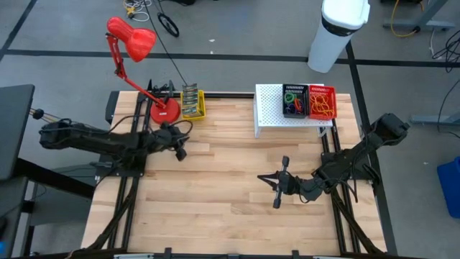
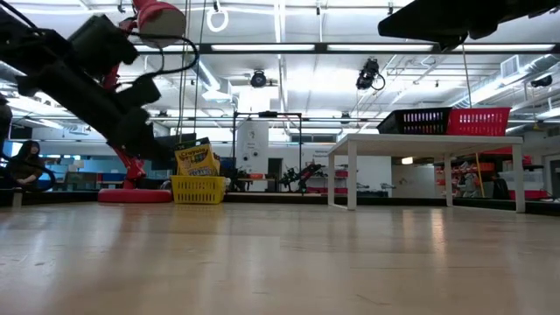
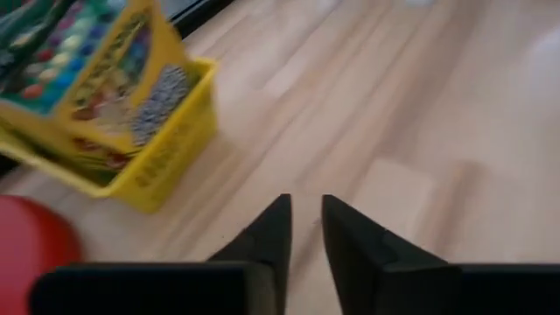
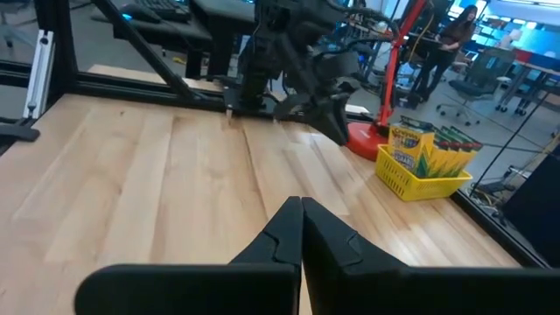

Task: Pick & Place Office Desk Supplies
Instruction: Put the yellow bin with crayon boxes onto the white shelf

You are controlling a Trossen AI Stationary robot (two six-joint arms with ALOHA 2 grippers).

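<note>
Several yellow-and-green crayon boxes (image 1: 190, 97) (image 3: 105, 79) stand on end in a yellow basket (image 1: 194, 108) (image 2: 198, 188) at the table's far edge, beside the red lamp's base (image 1: 164, 111). Green, purple and blue loops lie in a black basket (image 1: 295, 101), and orange rubber bands lie in a red basket (image 1: 322, 102); both baskets sit on the white riser (image 1: 269, 108). My left gripper (image 1: 181, 151) (image 3: 304, 203) hovers over bare wood just nearer than the yellow basket, empty, with a narrow gap between its fingers. My right gripper (image 1: 264, 180) (image 4: 302, 203) is shut and empty over the table's middle right.
The red desk lamp (image 1: 133, 39) leans over the far left corner, and its cord runs past the yellow basket. The riser's legs (image 2: 352, 179) stand on the far right of the table. Bare wood (image 1: 215, 208) lies between the arms and toward the near edge.
</note>
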